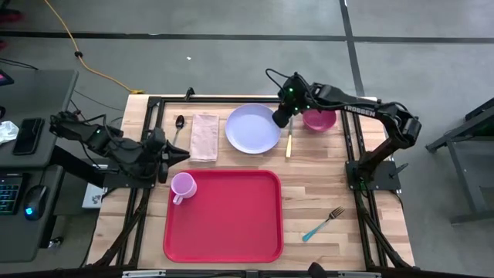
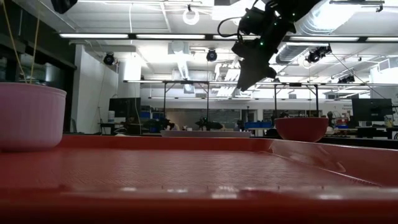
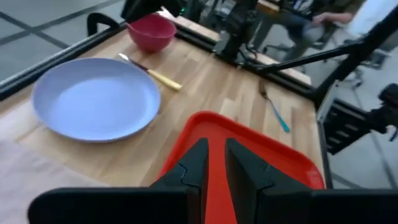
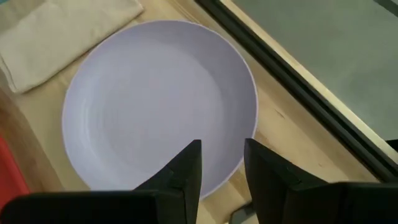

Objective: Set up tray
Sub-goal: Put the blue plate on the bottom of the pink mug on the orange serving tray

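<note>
The right tool hovers over the lavender plate's edge, fingers slightly parted, empty. The left tool waits likewise beside the red tray.

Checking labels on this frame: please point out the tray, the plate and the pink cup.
tray [image 1: 231, 220], high view, bare floor.
plate [image 1: 252, 128], high view, centre.
pink cup [image 1: 183, 185], high view, inside of bowl.
</note>
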`<act>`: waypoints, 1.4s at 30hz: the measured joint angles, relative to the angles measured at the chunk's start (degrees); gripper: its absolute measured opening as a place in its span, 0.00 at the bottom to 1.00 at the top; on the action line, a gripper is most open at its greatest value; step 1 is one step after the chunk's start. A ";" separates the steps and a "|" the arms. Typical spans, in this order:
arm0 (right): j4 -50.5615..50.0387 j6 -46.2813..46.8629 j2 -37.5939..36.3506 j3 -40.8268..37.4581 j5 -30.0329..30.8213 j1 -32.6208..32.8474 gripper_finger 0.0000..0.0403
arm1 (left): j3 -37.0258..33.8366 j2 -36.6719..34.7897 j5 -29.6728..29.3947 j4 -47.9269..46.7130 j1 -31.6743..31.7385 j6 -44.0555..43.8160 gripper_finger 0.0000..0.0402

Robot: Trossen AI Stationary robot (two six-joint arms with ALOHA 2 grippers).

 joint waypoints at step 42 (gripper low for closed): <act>-19.75 -2.25 25.12 23.52 1.11 -1.92 0.25 | -27.57 -17.08 4.96 25.30 0.00 8.91 0.21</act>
